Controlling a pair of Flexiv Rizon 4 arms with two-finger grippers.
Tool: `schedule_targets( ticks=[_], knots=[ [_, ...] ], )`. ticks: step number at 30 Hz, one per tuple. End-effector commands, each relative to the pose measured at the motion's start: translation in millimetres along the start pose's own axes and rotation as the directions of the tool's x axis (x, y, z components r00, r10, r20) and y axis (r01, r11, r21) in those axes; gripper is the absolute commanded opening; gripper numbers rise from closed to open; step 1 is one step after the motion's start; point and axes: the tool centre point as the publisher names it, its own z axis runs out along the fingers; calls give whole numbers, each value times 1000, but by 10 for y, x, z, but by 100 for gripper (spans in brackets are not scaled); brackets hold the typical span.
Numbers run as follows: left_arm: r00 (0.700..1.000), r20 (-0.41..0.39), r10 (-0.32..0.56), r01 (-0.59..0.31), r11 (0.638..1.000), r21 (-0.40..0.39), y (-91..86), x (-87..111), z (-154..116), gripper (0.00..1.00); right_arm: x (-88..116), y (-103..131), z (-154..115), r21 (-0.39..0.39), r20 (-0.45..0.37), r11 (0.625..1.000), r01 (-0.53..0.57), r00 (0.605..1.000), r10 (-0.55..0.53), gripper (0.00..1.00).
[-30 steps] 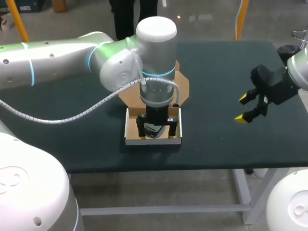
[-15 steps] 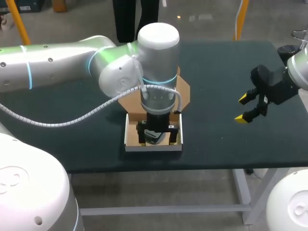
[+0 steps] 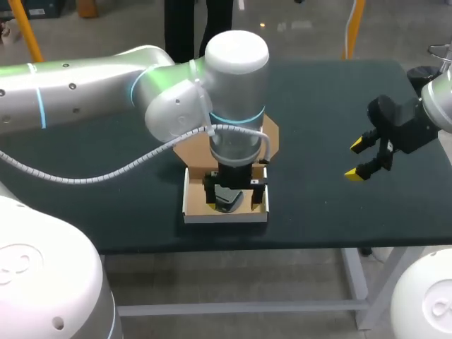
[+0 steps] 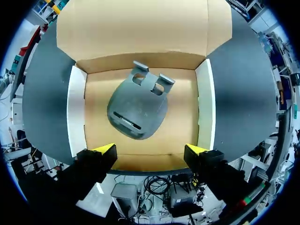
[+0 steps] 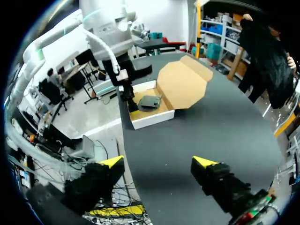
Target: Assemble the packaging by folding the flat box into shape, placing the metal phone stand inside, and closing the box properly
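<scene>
the box [image 4: 76, 110] sits folded into an open tray near the front edge of the dark table [image 3: 318, 205], with white side walls and a brown cardboard floor. its lid flap [image 4: 136, 28] lies opened flat on the table behind it, still joined along the far wall. the metal phone stand [image 4: 137, 110] lies inside the box on the floor, about in the middle and turned askew; its rounded dark grey end points toward the near wall and its two small tabs toward the lid side. it touches neither side wall. the left arm [image 3: 85, 92] comes in from the left and hangs straight down over the box. the left gripper [image 4: 151, 151] is spread wide with nothing between its fingers; the two yellow tips stand above the near edge of the box, one close to each near corner, and the stand lies ahead of them, clear of both. the right gripper [image 3: 361, 159] hovers over bare table well to the right of the box, its fingers also spread apart and holding nothing, and the box with its flap lies far ahead of it.
</scene>
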Motion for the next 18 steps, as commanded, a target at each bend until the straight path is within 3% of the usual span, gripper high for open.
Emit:
schedule_targets(
  ticks=[1, 8, 13, 18],
  knots=[
    [999, -25, 44, -42, 997, 70, 104, -120, -298, 100, -2, 0, -10, -1, -3, 1000, 0, 1000, 0, 100],
    [974, -111, 196, -182, 975, 127, 116, -226, -557, 100, -2, 0, -10, -1, -3, 1000, 0, 1000, 0, 100],
    [954, -131, 268, -245, 954, 171, 76, -325, -696, 100, -2, 0, -10, -1, -3, 1000, 0, 1000, 0, 100],
    [917, -158, 367, -337, 923, 186, 43, -421, -803, 100, -2, 0, -10, -1, -3, 1000, 0, 1000, 0, 100]
  ],
)
